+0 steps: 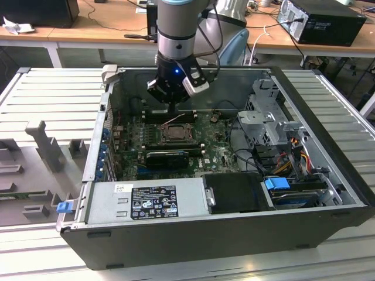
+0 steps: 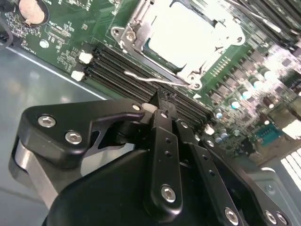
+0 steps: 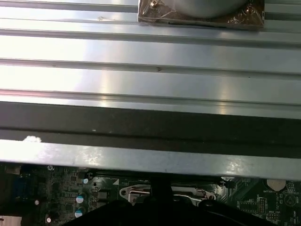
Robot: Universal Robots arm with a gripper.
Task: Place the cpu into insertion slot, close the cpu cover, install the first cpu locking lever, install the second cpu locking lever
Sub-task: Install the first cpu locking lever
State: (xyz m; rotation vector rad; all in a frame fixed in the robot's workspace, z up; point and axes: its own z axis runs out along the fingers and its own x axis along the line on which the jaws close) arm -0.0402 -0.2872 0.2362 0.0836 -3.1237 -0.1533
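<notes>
Tool: my gripper [image 2: 162, 104] hangs inside the open computer case [image 1: 328, 202], low over the green board [image 1: 220, 153], at the board's far edge as the exterior view shows it.
Tool state: in the second wrist view my fingers [image 2: 164, 141] lie pressed together with no gap at the tips and nothing between them, so I call it closed and empty.
Cpu: the cpu [image 2: 186, 33] already sits in the insertion slot [image 1: 175, 132], its pale face showing through the window of the cpu cover [image 2: 136, 23], which looks folded flat over it.
Lever: a thin wire locking lever [image 2: 150, 80] slants out from the socket side that faces my fingertips, over the dark memory slots [image 2: 117, 70]. It seems raised a little off the board, not latched, though I can't be sure.
Key relation: the socket lies just ahead of my fingertips, toward the board's middle. The lever's long axis runs across my line of approach, at a slant to that near socket edge, and its middle is the part nearest my tips. Tips and lever are close but apart.
Progress, as I judge it: chip seated, cover down, levers still to do.
</notes>
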